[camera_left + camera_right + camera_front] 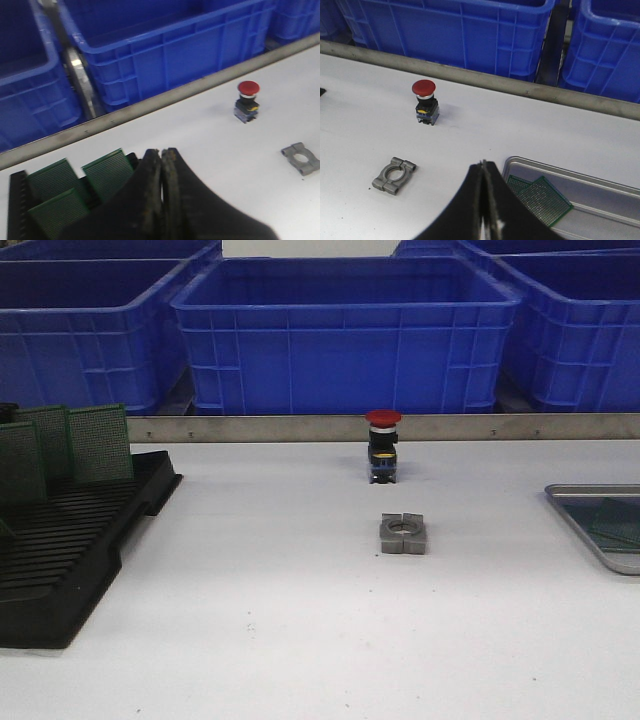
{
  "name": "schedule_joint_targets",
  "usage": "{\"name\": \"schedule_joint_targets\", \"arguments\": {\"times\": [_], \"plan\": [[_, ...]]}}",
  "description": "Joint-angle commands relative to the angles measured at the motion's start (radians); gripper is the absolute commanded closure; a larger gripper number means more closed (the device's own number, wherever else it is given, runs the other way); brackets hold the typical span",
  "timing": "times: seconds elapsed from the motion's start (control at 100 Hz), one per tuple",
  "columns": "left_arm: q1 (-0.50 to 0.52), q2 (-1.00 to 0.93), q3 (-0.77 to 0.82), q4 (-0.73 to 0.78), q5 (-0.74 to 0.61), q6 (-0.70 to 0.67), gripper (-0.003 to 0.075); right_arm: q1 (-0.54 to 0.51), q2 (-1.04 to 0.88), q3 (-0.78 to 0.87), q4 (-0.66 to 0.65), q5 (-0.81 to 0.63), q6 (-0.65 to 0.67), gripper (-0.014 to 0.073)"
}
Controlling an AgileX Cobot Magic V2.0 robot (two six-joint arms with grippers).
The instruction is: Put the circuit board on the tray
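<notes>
At the left edge of the front view, three green circuit boards point(70, 445) stand upright in the slots of a black rack point(75, 550), their faces turned roughly toward the camera, their long edges running across the rack. In the left wrist view the same boards point(107, 172) sit just beyond the left gripper point(161, 192), whose fingers are pressed together with nothing between them, so the left arm is plainly the nearer one for a pick. The tray point(565, 502) lies well apart, at the right edge of the front view (two boards point(540, 195) already lie flat on its floor, overlapping). The right gripper point(482, 200) is likewise closed and empty, near the tray's rim. Between rack and tray on the white worktop point(270, 620) stand a red pushbutton point(383, 445) and a grey metal clamp point(403, 534).
</notes>
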Motion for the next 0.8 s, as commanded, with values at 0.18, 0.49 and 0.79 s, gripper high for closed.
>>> {"name": "schedule_joint_targets", "arguments": {"times": [0.18,0.49,0.79], "plan": [[-0.006,-0.318,0.205,-0.069,-0.172,-0.012,0.0741,0.002,-0.331,0.095,0.028,-0.035,-0.011,0.0654],[-0.006,-0.653,0.379,-0.069,-0.159,-0.012,0.0741,0.002,-0.602,0.197,0.029,-0.024,-0.011,0.0654],[-0.006,-0.74,0.431,-0.086,-0.159,-0.012,0.0741,0.002,-0.636,0.202,0.029,0.008,-0.011,0.0654]]}}
